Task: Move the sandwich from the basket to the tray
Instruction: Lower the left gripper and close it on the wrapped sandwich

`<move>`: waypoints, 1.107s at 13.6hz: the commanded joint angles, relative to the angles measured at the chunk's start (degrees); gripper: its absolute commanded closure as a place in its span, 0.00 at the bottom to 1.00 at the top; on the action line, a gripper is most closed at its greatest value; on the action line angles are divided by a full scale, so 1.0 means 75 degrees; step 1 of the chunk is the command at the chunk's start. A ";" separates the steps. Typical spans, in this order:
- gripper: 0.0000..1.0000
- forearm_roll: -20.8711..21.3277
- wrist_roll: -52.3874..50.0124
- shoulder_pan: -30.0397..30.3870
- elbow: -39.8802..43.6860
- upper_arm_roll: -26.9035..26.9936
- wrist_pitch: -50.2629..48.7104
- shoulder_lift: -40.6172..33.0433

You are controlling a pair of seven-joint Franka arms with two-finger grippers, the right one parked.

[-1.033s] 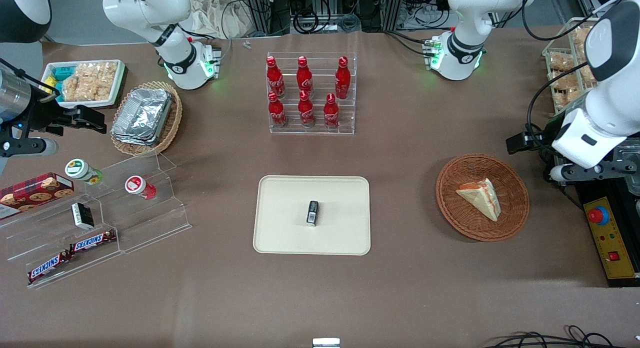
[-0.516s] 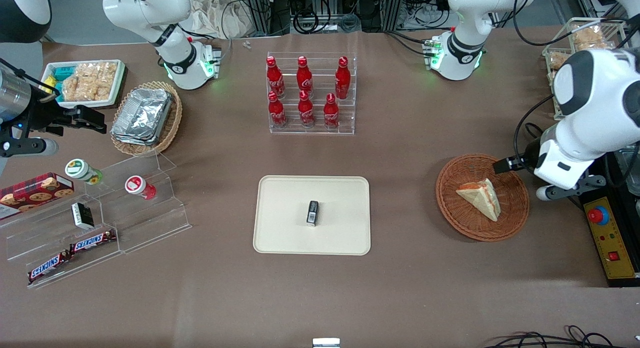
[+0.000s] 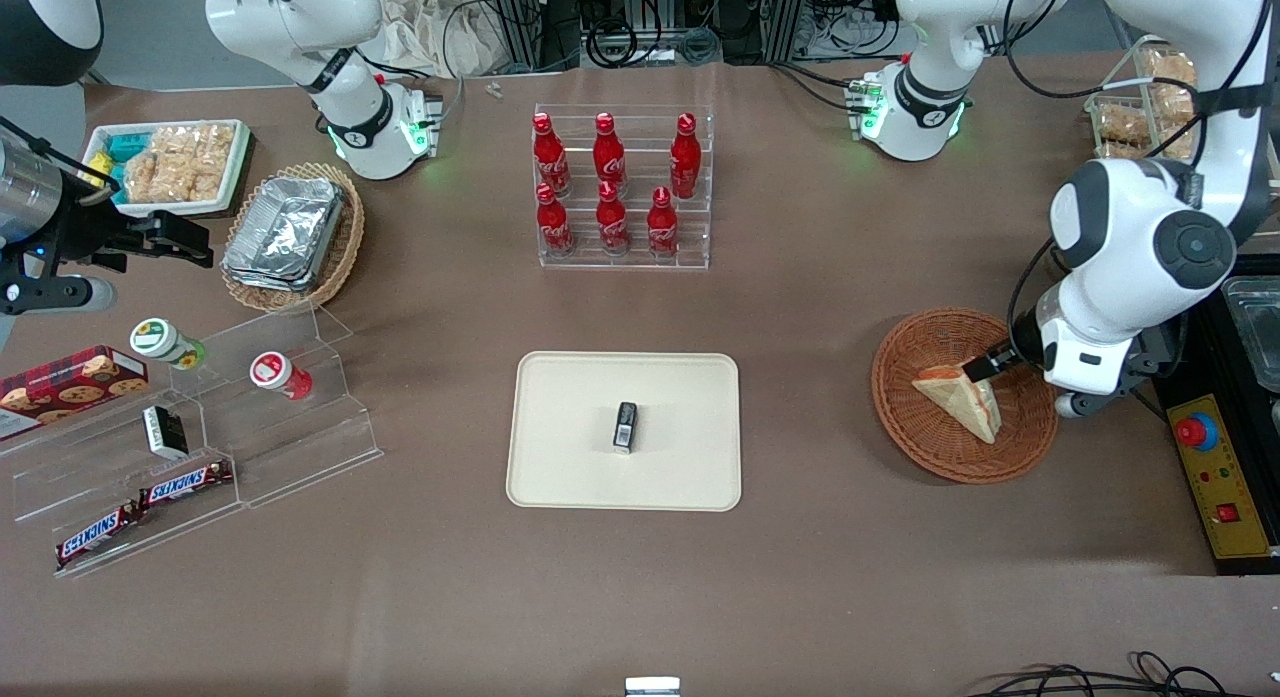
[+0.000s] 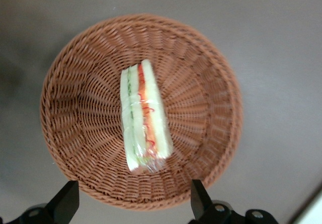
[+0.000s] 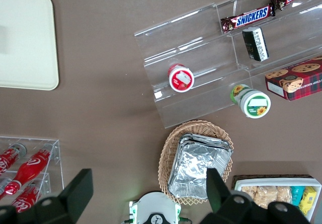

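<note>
One sandwich (image 3: 960, 396) lies in the basket (image 3: 930, 447), wrapped in clear film with its red and green filling edge showing (plainest in the wrist view). The left arm's jaws (image 4: 132, 199) hang above the basket, spread wide with nothing between them, the fingertips (image 4: 197, 196) high over the basket and clear of the sandwich. The tray (image 3: 570, 457) sits well apart on the table (image 3: 800, 577), toward the parked arm's end, with a small dark packet (image 3: 625, 425) on it.
</note>
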 commanded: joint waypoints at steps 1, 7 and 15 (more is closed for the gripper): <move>0.00 0.0142 -0.0509 0.0034 -0.0332 0.0023 0.0533 0.0203; 0.00 0.0200 -0.1002 0.0023 -0.0344 0.0139 0.0674 0.0720; 0.00 0.0353 -0.1493 -0.0001 -0.0321 0.0234 0.0826 0.1071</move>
